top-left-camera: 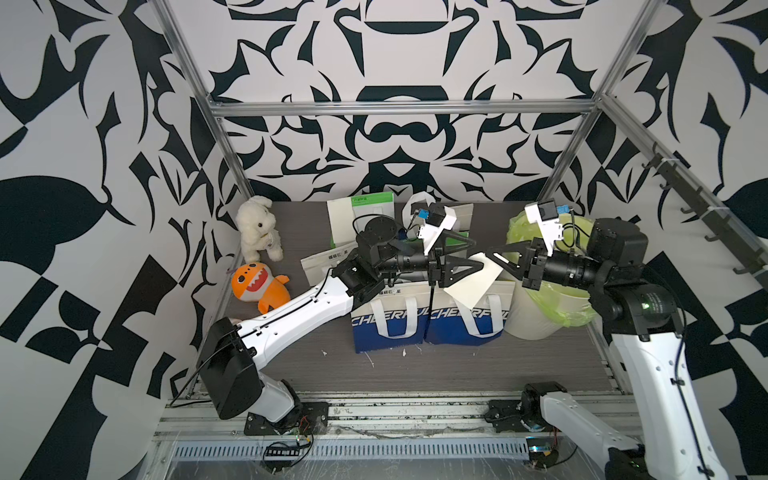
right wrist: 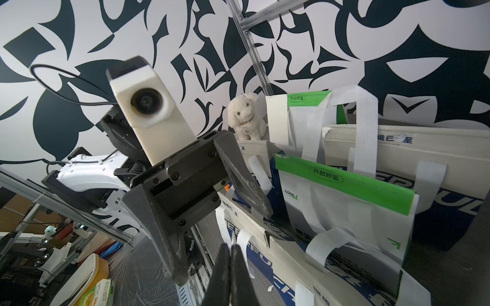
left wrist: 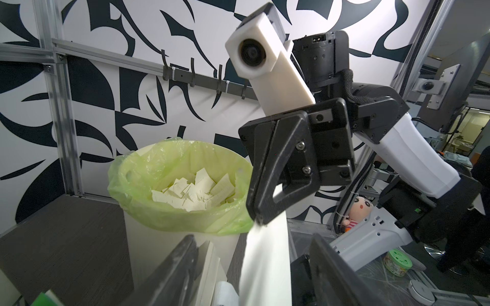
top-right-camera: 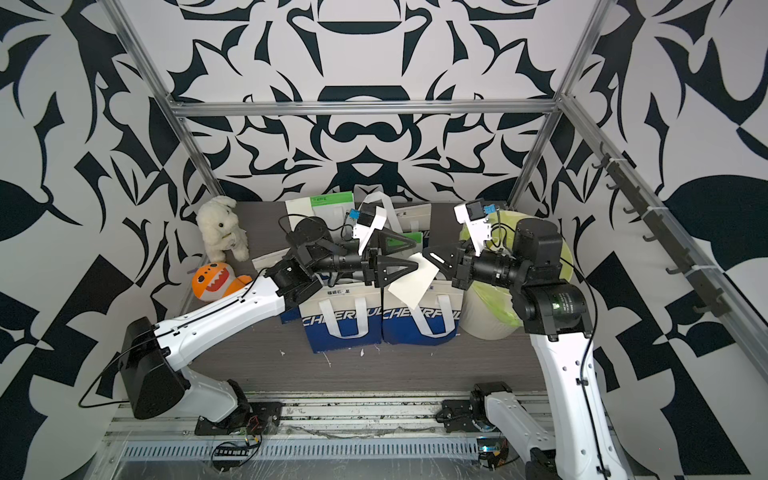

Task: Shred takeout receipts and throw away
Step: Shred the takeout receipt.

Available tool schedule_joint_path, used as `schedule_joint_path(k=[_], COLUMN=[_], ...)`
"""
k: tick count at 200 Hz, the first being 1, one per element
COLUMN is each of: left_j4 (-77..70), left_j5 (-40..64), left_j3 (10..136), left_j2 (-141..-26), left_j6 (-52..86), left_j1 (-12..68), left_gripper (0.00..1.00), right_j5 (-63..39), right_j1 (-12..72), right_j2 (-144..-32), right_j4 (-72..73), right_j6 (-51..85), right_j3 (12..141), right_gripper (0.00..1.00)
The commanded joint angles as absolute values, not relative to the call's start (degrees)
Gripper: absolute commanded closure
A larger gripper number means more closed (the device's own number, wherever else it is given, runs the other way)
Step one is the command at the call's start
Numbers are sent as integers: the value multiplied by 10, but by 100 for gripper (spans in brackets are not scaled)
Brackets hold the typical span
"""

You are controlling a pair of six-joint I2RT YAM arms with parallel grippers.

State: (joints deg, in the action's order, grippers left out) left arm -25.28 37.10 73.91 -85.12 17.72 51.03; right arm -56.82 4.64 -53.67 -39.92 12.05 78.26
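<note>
Both our arms stretch out level, tips meeting just beside the bin (top-left-camera: 536,320). Our right gripper (top-left-camera: 494,255) is clamped on a receipt (top-left-camera: 469,286) that dangles next to the bin's rim. Our left gripper (top-left-camera: 478,251) faces it, jaws spread around the slip. Torn pieces (left wrist: 196,190) sit inside the bin.

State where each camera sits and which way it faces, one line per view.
Top views: overhead above the arm bases, looking down at the table; they show the open left claw and the right claw shut on the receipt.
Left wrist: on left arm, faces bin and right claw; own fingers show.
Right wrist: on right arm, faces bags and left claw; own shut fingers show.
Shared: bin shows in top views and left wrist.
</note>
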Motion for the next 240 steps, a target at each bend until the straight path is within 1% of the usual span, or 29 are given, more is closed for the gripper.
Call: schedule_joint_path(k=[1, 39, 78, 106, 116, 141, 182, 240], left_j4=[-269, -264, -267, -275, -278, -284, -285, -292], left_j5=[379, 378, 386, 392, 393, 392, 373, 290], left_j3=[753, 766, 774, 776, 775, 772, 769, 742], left_j2=[-852, -866, -874, -875, -875, -876, -880, -864], left_j6=[181, 189, 197, 203, 203, 203, 188, 105], left_j1=[512, 513, 513, 513, 513, 513, 518, 549], left_gripper=[34, 38, 52, 68, 78, 100, 100, 100], right_j5=[-582, -599, -610, -609, -604, -588, -542, -454], right_j1=[49, 49, 49, 50, 50, 49, 49, 50], right_j2=[-528, -526, -526, -527, -527, -530, -531, -526], right_j4=[-370, -352, -348, -348, -351, -359, -353, -352], right_j6=[133, 150, 156, 156, 156, 156, 199, 253], right_j3=[796, 789, 792, 789, 789, 788, 772, 734], right_gripper=[100, 100, 100, 100, 100, 100, 100, 100])
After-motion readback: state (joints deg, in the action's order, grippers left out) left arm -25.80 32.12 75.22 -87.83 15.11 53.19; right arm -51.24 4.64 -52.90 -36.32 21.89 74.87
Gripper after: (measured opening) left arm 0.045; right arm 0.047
